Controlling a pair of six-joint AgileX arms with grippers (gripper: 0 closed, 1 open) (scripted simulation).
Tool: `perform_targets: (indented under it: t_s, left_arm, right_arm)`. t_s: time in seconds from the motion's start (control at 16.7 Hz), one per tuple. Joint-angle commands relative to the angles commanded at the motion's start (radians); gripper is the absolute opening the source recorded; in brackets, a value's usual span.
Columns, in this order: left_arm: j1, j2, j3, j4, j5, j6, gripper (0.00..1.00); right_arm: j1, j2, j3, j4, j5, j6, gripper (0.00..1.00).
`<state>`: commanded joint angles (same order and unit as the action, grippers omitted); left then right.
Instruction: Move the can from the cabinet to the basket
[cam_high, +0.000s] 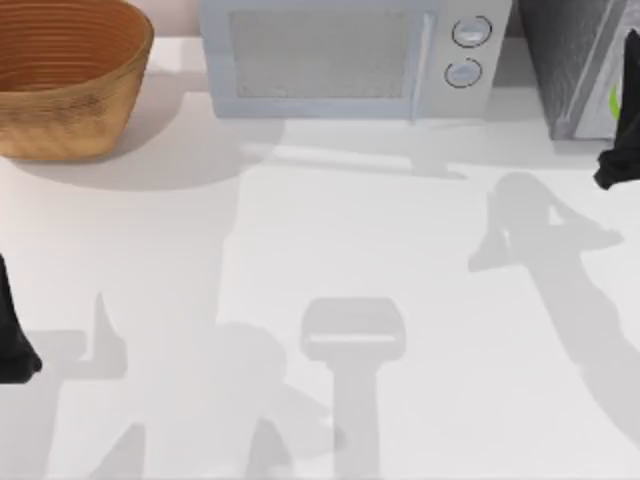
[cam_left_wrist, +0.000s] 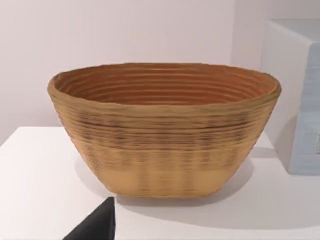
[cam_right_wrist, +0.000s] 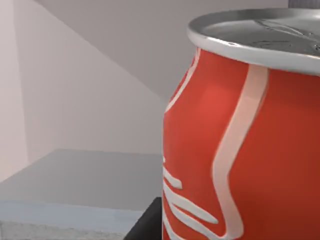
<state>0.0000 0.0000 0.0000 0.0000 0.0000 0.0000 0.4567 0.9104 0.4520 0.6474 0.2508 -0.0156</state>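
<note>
The can (cam_right_wrist: 250, 140) stands upright and very close before the right wrist camera, its silver top and red side with white script showing, on a grey floor with pale walls behind. In the top view a sliver of lime green (cam_high: 614, 100) shows at the cabinet's (cam_high: 575, 70) pale front, at about 2 o'clock on the worktop (cam_high: 350, 230), just above the right tool (cam_high: 620, 165). That tool is a dark shape at the right edge, reaching in toward the cabinet front; I cannot tell whether its fingers are spread or pressed together, nor whether they touch the can.

The left tool (cam_high: 15, 345) is parked at about 8 o'clock, at the left edge of the worktop, well apart from everything else. A dark corner of it (cam_left_wrist: 95, 225) shows in the left wrist view; its finger state cannot be told either.

The basket (cam_high: 65, 75) sits at about 10 o'clock, upright on the worktop, and the ribbed inside seen in the left wrist view (cam_left_wrist: 165, 130) holds nothing visible. The light grey microwave (cam_high: 350, 60) with two round knobs stands at 12 o'clock, between basket and cabinet, its door closed.
</note>
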Motion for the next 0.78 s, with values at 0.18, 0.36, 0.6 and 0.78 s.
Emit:
perform_targets:
  t_s: [0.18,0.36,0.6,0.78]
  left_arm:
    - [0.000,0.000,0.000,0.000,0.000,0.000,1.00]
    - [0.000,0.000,0.000,0.000,0.000,0.000,1.00]
    - [0.000,0.000,0.000,0.000,0.000,0.000,1.00]
    - [0.000,0.000,0.000,0.000,0.000,0.000,1.00]
  right_arm:
    - [0.059,0.133,0.069,0.092,0.046,-0.005,0.00]
    - [0.116,0.269,0.129,0.174,0.092,-0.009,0.00]
    - [0.187,0.449,0.200,0.269,0.155,-0.014,0.00]
    - [0.234,0.581,0.250,0.332,0.205,-0.016,0.00]
